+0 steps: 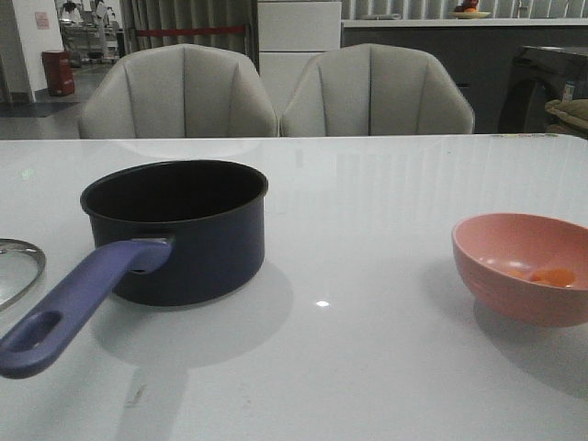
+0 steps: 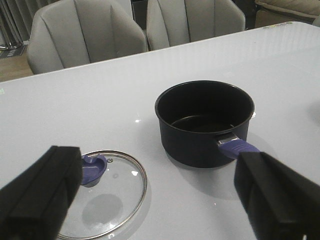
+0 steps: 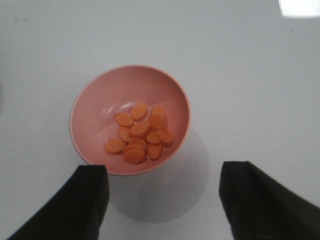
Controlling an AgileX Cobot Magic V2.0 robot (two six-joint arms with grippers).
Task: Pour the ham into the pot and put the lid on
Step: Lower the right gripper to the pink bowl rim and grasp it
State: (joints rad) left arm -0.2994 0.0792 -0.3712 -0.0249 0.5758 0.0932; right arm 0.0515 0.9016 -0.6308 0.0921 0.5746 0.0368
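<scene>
The dark navy pot point(image 1: 179, 230) stands upright and empty left of centre, its purple-blue handle point(image 1: 69, 303) pointing to the near left; it also shows in the left wrist view point(image 2: 205, 122). The glass lid point(image 2: 107, 192) with its purple-blue knob point(image 2: 92, 167) lies flat on the table left of the pot; only its edge point(image 1: 20, 271) shows in the front view. Several orange ham slices point(image 3: 140, 134) lie in the pink bowl point(image 3: 100, 105), which stands at the right point(image 1: 524, 266). My left gripper point(image 2: 157, 200) is open above the table between lid and pot. My right gripper point(image 3: 162, 200) is open above the bowl's near side.
The white table point(image 1: 367, 202) runs back to two grey chairs point(image 1: 179, 92) behind its far edge. Neither arm shows in the front view. A dark cabinet stands at the far right of the room.
</scene>
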